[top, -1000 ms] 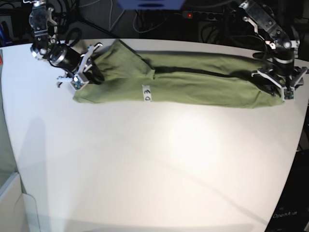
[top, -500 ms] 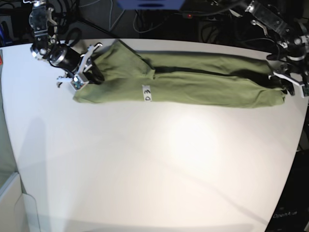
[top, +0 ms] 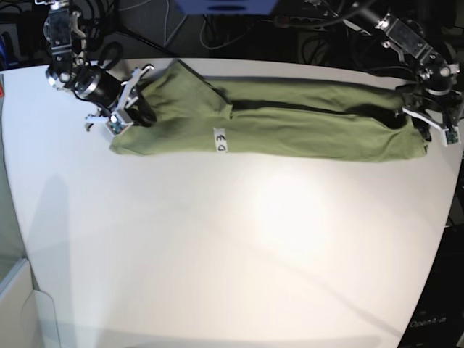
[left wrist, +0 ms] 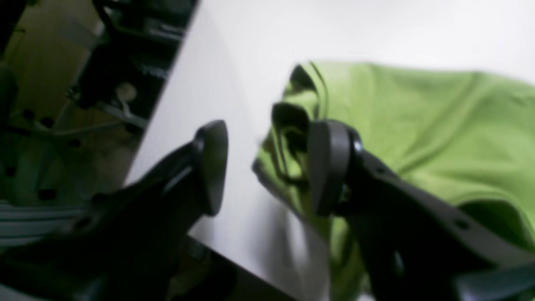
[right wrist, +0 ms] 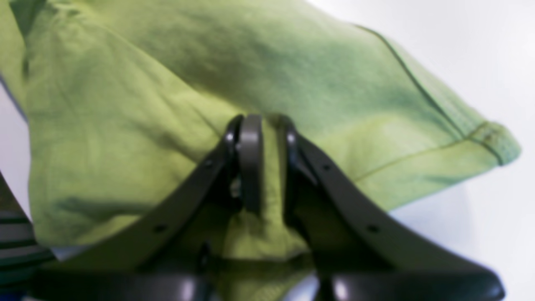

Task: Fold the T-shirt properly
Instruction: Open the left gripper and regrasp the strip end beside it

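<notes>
The olive-green T-shirt (top: 290, 123) lies as a long narrow strip across the far part of the white table (top: 232, 246), with a small white label (top: 221, 140) on top. My right gripper (top: 132, 101) is at the strip's left end in the base view. In the right wrist view this gripper (right wrist: 267, 163) is shut on a pinched fold of the T-shirt (right wrist: 146, 83). My left gripper (top: 432, 125) hovers at the strip's right end. Its fingers (left wrist: 211, 167) stand open, and the T-shirt's rumpled hem (left wrist: 418, 125) lies loose beside the right-hand pad.
The table's curved right edge (top: 453, 188) runs close behind the left gripper. Dark cables and equipment (top: 239, 22) crowd the space beyond the far edge. A white box (top: 22, 304) stands off the table at the lower left.
My left gripper has come off the shirt's right end, shifted right and toward the back, and its jaws have stayed as open as before. The right arm and the shirt's left end have not moved.
</notes>
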Robot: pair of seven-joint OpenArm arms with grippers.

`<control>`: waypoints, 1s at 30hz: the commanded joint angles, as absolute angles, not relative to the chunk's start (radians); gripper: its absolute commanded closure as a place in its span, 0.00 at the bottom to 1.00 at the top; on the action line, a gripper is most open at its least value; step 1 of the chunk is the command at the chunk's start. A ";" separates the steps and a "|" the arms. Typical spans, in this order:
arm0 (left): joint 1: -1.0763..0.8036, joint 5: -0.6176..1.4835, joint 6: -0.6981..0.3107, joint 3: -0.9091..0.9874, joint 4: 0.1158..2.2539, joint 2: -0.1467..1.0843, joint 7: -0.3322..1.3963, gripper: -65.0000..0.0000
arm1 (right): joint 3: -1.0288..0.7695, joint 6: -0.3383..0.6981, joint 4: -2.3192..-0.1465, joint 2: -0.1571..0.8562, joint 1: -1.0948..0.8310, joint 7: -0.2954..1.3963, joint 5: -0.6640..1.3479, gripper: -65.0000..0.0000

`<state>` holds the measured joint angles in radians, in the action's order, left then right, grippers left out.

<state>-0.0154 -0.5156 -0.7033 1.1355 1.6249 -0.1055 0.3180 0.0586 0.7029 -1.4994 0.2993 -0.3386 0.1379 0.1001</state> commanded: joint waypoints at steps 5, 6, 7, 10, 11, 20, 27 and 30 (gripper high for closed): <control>-0.007 -0.493 -0.698 1.136 1.667 -0.094 0.317 0.21 | 0.056 0.698 -1.503 0.309 -0.344 0.170 0.077 0.90; -0.007 -0.492 -0.698 1.135 1.672 -0.093 0.338 0.20 | 0.056 0.698 -1.503 0.309 -0.344 0.170 0.077 0.90; -0.007 -0.490 -0.698 1.133 1.672 -0.091 0.361 0.20 | 0.056 0.698 -1.503 0.309 -0.344 0.170 0.077 0.90; 0.021 -0.496 -0.698 1.129 1.656 -0.067 0.403 0.20 | 0.056 0.698 -1.503 0.309 -0.346 0.170 0.077 0.90; 0.035 -0.499 -0.698 1.129 1.639 -0.062 0.414 0.20 | 0.056 0.698 -1.503 0.309 -0.346 0.170 0.077 0.90; 0.062 -0.501 -0.698 1.052 1.538 -0.002 0.516 0.20 | 0.054 0.698 -1.503 0.309 -0.348 0.170 0.077 0.90; 0.065 -0.499 -0.698 1.036 1.501 -0.001 0.521 0.20 | 0.056 0.698 -1.503 0.309 -0.349 0.171 0.077 0.90; 0.077 -0.499 -0.698 1.036 1.465 0.010 0.516 0.20 | 0.054 0.698 -1.503 0.309 -0.349 0.171 0.077 0.90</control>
<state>0.0597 -0.5034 -0.7029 1.0386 1.4528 -0.0051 0.5240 0.0582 0.7029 -1.4998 0.2989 -0.3416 0.1375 0.1036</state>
